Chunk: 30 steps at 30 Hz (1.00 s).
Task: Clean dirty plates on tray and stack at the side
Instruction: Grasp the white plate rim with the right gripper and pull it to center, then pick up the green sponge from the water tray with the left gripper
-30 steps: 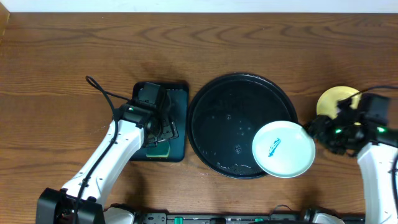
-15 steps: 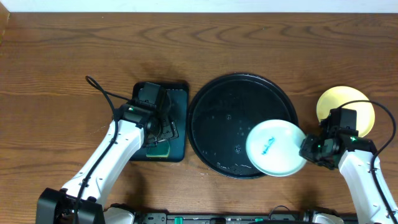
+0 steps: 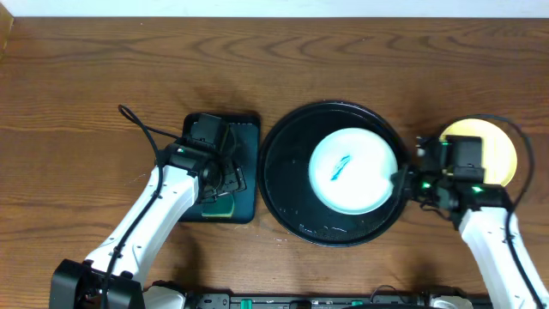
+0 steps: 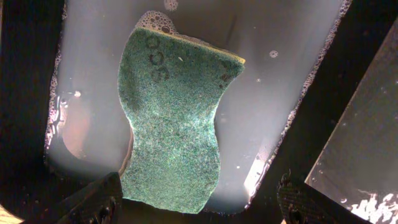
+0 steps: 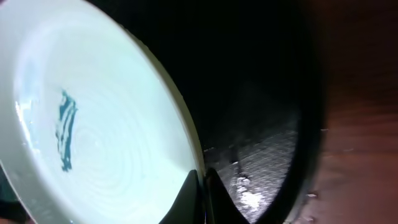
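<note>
A pale mint plate (image 3: 352, 170) with a blue scribble at its centre is over the middle of the round black tray (image 3: 285, 154). My right gripper (image 3: 401, 182) is shut on the plate's right rim. In the right wrist view the two fingers pinch the edge of the plate (image 5: 93, 124) at the gripper (image 5: 204, 193), with the wet black tray (image 5: 261, 93) behind. A pale yellow plate (image 3: 493, 146) lies on the wood to the right, partly hidden by the right arm. My left gripper (image 4: 199, 202) hangs open over a green sponge (image 4: 174, 118).
The sponge lies in soapy water in a small dark-teal rectangular tray (image 3: 249, 142) just left of the black tray. A black cable (image 3: 141, 129) loops off the left arm. Bare wood-grain tabletop (image 3: 86, 103) lies around both trays.
My right gripper closed on the mint plate's rim and carried it left, from the black tray's lower right edge to its middle. The left arm has not moved.
</note>
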Tool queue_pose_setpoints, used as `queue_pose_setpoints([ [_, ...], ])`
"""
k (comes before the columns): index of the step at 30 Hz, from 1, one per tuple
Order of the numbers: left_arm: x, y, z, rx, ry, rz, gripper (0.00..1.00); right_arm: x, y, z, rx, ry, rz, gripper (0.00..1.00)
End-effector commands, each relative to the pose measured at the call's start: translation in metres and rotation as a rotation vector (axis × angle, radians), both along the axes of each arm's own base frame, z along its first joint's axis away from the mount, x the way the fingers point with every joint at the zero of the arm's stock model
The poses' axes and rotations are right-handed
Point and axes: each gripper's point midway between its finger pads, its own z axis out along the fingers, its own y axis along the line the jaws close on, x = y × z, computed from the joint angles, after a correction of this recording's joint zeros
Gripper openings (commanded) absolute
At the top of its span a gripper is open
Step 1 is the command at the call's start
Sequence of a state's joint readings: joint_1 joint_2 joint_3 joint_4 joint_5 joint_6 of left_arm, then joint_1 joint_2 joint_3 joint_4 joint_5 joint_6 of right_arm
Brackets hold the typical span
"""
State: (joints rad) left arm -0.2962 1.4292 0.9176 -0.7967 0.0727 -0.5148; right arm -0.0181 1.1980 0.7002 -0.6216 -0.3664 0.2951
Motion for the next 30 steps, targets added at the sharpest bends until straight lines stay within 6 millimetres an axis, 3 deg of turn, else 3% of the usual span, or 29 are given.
queue_pose_setpoints([
  [1, -0.001, 0.003, -0.002, 0.01, 0.005, -0.014, 0.81, 0.005, 0.014, -0.024, -0.073, 0.055, -0.045, 0.01],
  [6, -0.001, 0.003, -0.002, 0.01, 0.005, -0.014, 0.81, 0.025, 0.027, -0.04, -0.203, -0.01, 0.005, 0.05],
  [8, -0.001, 0.003, -0.002, 0.01, 0.005, -0.014, 0.81, 0.033, 0.027, -0.037, -0.25, -0.059, 0.026, 0.29],
  [9, -0.001, 0.003, -0.002, 0.01, 0.005, -0.014, 0.81, 0.036, 0.027, -0.034, -0.262, -0.077, 0.03, 0.33],
  [13, -0.004, -0.003, -0.002, -0.024, 0.018, -0.021, 0.81, 0.049, 0.03, -0.008, -0.28, -0.149, 0.086, 0.33],
  [18, -0.001, -0.004, -0.002, -0.029, 0.007, -0.023, 0.8, 0.04, 0.041, 0.028, -0.249, -0.195, 0.184, 0.35],
  [22, 0.008, 0.008, -0.009, 0.044, -0.038, -0.005, 0.79, 0.03, 0.039, 0.032, -0.249, -0.18, 0.187, 0.35],
  [27, 0.005, 0.026, -0.037, 0.137, -0.024, 0.05, 0.8, 0.021, 0.043, 0.03, -0.222, -0.149, 0.208, 0.35],
  [30, 0.003, 0.034, -0.06, 0.175, -0.013, 0.116, 0.62, 0.019, 0.044, 0.029, -0.21, -0.141, 0.212, 0.34],
])
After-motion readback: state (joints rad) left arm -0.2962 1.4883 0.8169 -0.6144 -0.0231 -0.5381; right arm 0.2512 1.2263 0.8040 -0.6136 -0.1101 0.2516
